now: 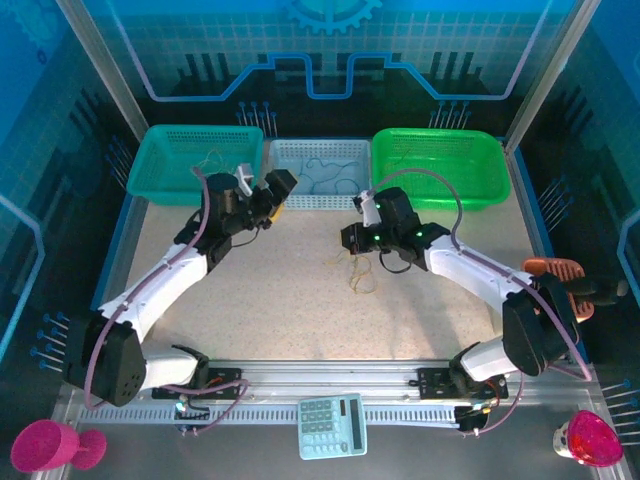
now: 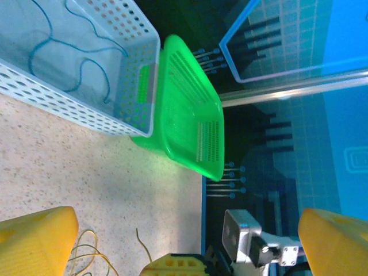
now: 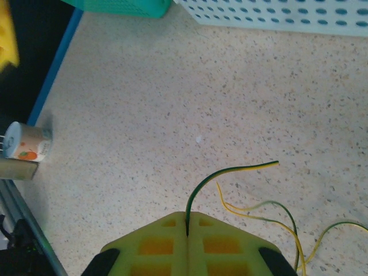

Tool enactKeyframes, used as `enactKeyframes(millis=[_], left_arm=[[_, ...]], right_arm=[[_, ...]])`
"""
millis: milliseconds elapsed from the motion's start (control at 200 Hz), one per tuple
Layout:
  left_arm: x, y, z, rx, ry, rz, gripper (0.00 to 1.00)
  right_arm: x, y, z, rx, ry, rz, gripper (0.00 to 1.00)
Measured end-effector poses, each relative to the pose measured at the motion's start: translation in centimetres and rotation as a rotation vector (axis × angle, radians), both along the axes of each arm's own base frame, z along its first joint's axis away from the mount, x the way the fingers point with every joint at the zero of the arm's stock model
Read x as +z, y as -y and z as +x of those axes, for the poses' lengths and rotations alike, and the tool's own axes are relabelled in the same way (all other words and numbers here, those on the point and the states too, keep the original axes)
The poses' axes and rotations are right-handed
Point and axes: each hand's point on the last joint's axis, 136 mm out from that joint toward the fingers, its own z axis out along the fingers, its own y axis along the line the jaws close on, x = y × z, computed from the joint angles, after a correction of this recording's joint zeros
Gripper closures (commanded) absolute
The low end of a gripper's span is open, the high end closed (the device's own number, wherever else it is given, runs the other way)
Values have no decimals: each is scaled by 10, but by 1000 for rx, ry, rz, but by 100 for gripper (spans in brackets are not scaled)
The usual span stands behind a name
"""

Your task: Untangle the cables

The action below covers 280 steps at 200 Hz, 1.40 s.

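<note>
Yellow fingers [image 3: 144, 250] of the right gripper [image 3: 187, 221]: pressed together and clamped on one dark strand [image 3: 230, 171], which rises from the seam between them and arcs over to a free, yellow-tipped end. Cables [image 1: 355, 272]: a small loose clump of thin curly wires, cream-yellow and dark, lying on the speckled table [image 1: 280, 300] just beside that gripper, between the two arms. In the right wrist view a few strands trail off to the lower right; whether the held strand is looped through them is too fine to tell. Left gripper [image 2: 187, 230]: fingers wide apart, holding nothing, raised near the white basket [image 2: 86, 123], with yellow loops [image 2: 86, 253] on the table at the lower edge of its view. White basket contents: blue wires [image 2: 86, 63], curled on the floor. Teal basket [image 1: 160, 170]: a faint pale wire [image 1: 210, 160]. Green basket [image 1: 440, 200]: just right of the white one. Handling, judged: very light, limp, springy in the curl, smooth-coated and apt to slip from a shallow pinch; a hard tug would likely tighten any knot. Best hold: near a free end, or where one strand leaves the clump, seated deep between the pads.
</note>
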Motion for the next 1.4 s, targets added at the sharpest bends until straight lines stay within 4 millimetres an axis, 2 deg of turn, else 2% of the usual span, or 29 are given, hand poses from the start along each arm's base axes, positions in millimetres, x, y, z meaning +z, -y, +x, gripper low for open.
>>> enactKeyframes(millis=[210, 390, 500, 730, 910, 1130, 1401], left_arm=[[-21, 15, -7, -50, 17, 31, 1], [-58, 14, -19, -86, 27, 105, 1], [-76, 20, -27, -139, 36, 160, 1], [-82, 50, -38, -271, 117, 218, 1], [-86, 80, -50, -402, 180, 261, 7], [-86, 110, -57, -508, 250, 280, 12], [-97, 142, -49, -565, 263, 281, 16]], right_arm=[[24, 8, 2, -25, 37, 72, 100], [51, 17, 1, -51, 81, 127, 100], [66, 21, -2, -53, 106, 153, 100], [92, 20, -4, -42, 153, 188, 100], [108, 20, -4, -38, 181, 208, 100], [111, 20, -6, -39, 172, 220, 100], [112, 17, -9, -32, 150, 240, 100]])
